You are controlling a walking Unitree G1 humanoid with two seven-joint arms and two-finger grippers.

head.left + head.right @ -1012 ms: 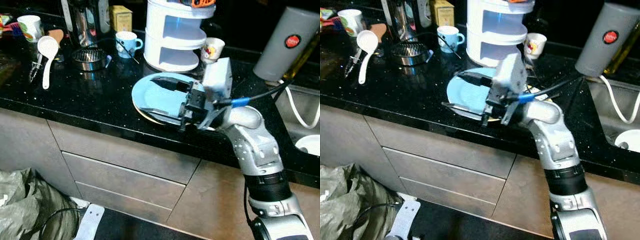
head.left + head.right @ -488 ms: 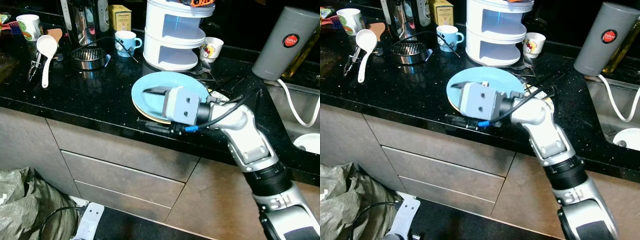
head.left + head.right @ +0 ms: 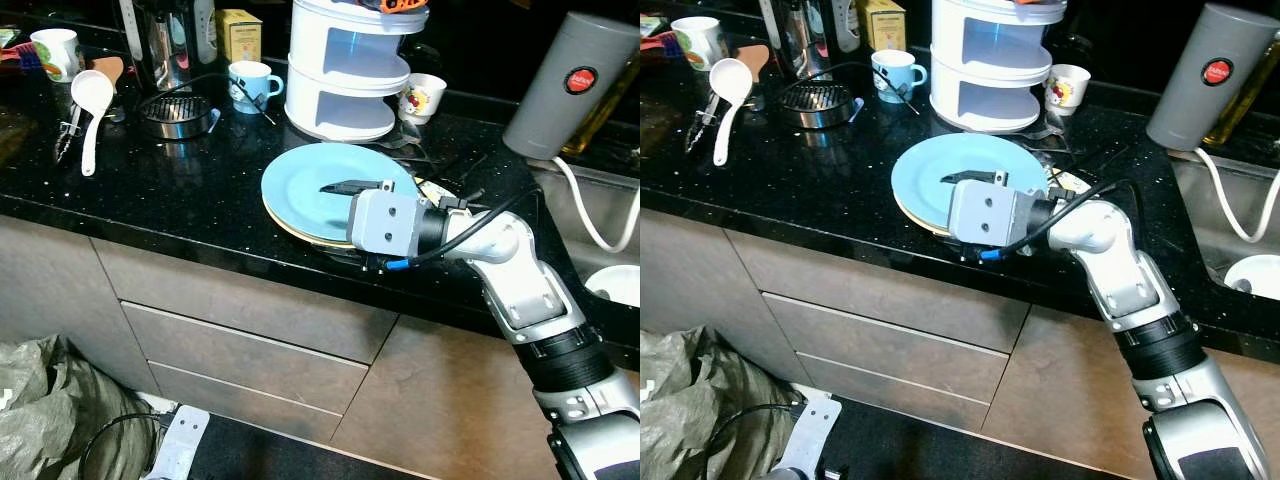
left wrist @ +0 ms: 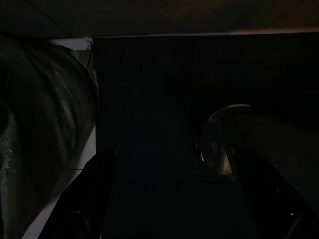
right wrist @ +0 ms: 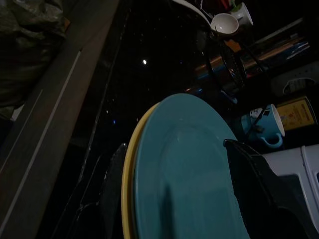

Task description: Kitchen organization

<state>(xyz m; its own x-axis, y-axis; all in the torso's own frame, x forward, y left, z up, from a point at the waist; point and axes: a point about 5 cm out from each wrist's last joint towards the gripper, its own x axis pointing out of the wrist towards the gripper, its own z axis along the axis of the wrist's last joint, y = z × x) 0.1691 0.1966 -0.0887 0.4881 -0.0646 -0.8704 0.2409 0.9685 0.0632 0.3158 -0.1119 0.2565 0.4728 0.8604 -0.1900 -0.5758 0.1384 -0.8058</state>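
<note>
We start with the black counter [image 3: 180, 210] across the upper frame, and just right of centre on it sit the plates [image 3: 310, 185]: a blue one stacked on a yellow one, near the front edge. Our right gripper [image 3: 345, 225] is at their near rim. One black finger lies over the blue face; in the wrist view the other drops beside the edge, so the fingers straddle the rim, spread apart, with no squeeze that we can confirm. Our left arm hangs idle in the dark.

We judge these plates stiff, glazed and slick, fairly heavy as a pair, and breakable if they slide off the edge. The rim is the only real handhold, pinched top and bottom, then lifted level; a one-sided grip could tip them.

Containers next. The white tiered rack [image 3: 350, 65], top centre, has open shelves that look bare, with something orange on its top. At upper right, the grey canister [image 3: 570, 85]; contents hidden. The steel strainer [image 3: 178, 113], upper left, looks empty. The blue mug [image 3: 250, 82] has a thin black cord across its front, and we can't see inside the small patterned cup [image 3: 420, 97].
</note>
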